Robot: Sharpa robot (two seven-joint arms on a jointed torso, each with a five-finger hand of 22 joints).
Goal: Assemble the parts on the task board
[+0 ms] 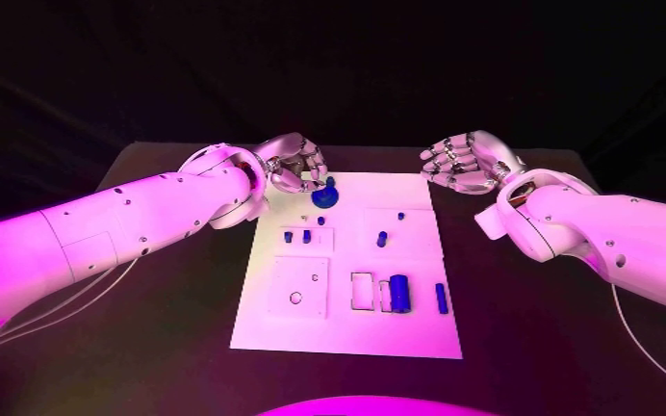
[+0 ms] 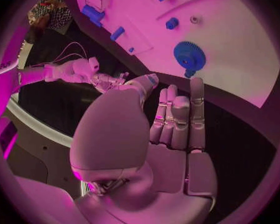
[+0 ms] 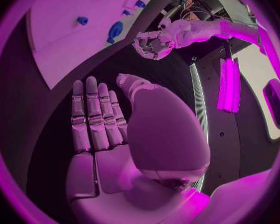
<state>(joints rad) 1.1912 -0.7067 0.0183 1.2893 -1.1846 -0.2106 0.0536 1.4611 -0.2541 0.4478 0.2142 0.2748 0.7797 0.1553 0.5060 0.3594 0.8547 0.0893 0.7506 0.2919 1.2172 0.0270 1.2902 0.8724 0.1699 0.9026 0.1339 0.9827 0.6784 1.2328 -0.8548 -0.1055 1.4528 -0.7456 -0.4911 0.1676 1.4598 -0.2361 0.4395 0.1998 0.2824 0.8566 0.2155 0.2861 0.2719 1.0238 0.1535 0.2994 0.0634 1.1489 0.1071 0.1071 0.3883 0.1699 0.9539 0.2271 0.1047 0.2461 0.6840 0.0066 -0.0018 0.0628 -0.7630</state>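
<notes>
The white task board [image 1: 417, 334] lies in the middle of the black table. A blue gear [image 1: 327, 195] stands near its far left corner, also seen as the gear [image 2: 190, 56] and gear [image 3: 115, 30]. Small blue pegs [image 1: 295, 237] stand in the board's left part, and another peg [image 1: 382, 239] stands nearer the middle. A larger blue block [image 1: 399, 293] and a blue bar [image 1: 442, 298] lie at the near right. My left hand [image 1: 294, 168] hovers just beyond the gear and holds nothing; its fingers [image 2: 177, 119] are half curled. My right hand [image 1: 465, 161] hangs off the board's far right corner, also holding nothing.
A raised white square plate [image 1: 301, 286] with holes sits on the board's near left. Bare black table [image 1: 527, 320] runs along both sides of the board. Each wrist view also catches the other hand: the right hand [image 2: 109, 79] and the left hand [image 3: 152, 44].
</notes>
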